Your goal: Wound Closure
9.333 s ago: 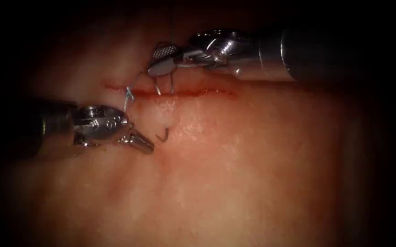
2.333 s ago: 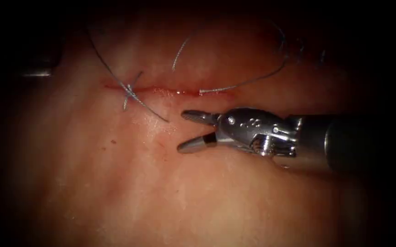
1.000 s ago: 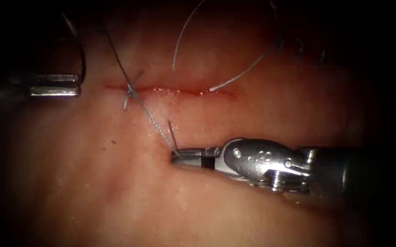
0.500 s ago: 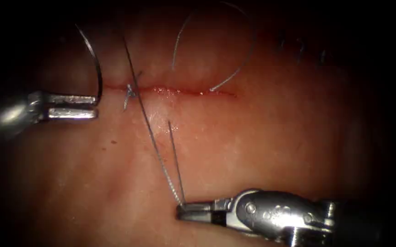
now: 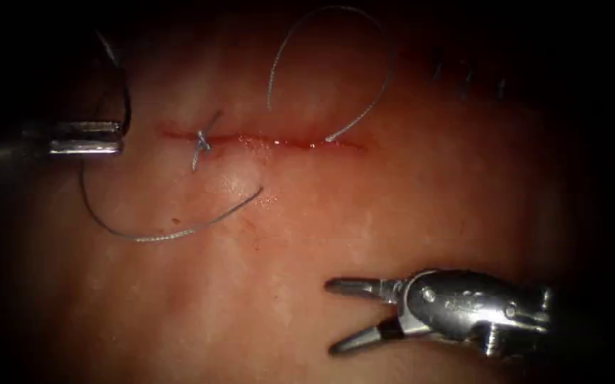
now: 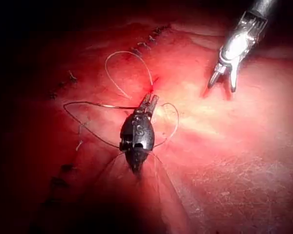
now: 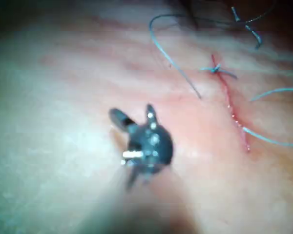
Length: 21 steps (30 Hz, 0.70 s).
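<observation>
Two tools are showing in the endoscope view, well apart. The right tool [image 5: 331, 318] is hovering over the tissue [image 5: 407, 213] below the cut [image 5: 264, 141], toward its right end. Its jaws are gaping wide, gripping nothing and touching nothing.

The left tool [image 5: 118, 137] is sitting just left of the cut's left end. Its jaws are looking closed on the needle [image 5: 126, 99], gripping near one end as far as can be told. The dark curve is rising above the jaws, clear of the tissue.

Thread [image 5: 151, 237] is lying slack, sweeping from below the left tool down and across to where it enters the tissue below the cut. A knot [image 5: 201, 142] is sitting on the cut near its left end. A second strand is arching above the cut and coming down to it near its right end. Red fluid [image 5: 300, 144] is lining the cut.

The left wrist view is adding the left tool's [image 6: 150, 99] tips from behind, pinched together amid thread loops; the grip itself is too small to make out there. It is also showing the right tool [image 6: 223, 84] with its jaws spread. The right wrist view is confirming the right tool's [image 7: 134, 115] splayed, bare jaws, with the knot [image 7: 216, 69] beyond.
</observation>
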Each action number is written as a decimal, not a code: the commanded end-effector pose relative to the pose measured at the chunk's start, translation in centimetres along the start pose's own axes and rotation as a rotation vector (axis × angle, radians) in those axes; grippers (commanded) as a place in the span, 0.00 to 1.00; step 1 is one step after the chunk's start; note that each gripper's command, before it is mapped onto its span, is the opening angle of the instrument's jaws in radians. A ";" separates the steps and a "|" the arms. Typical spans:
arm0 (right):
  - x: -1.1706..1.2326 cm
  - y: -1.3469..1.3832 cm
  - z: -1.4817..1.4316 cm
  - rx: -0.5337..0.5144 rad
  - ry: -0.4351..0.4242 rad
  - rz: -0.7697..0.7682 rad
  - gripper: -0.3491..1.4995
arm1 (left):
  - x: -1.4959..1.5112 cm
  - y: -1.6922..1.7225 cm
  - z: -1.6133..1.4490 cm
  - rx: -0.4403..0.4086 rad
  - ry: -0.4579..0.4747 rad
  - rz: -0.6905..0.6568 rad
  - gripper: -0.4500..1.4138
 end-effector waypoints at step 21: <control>-0.09 0.75 0.94 -0.200 0.022 -0.138 0.94 | -0.11 -0.03 0.16 0.019 -0.006 -0.010 0.00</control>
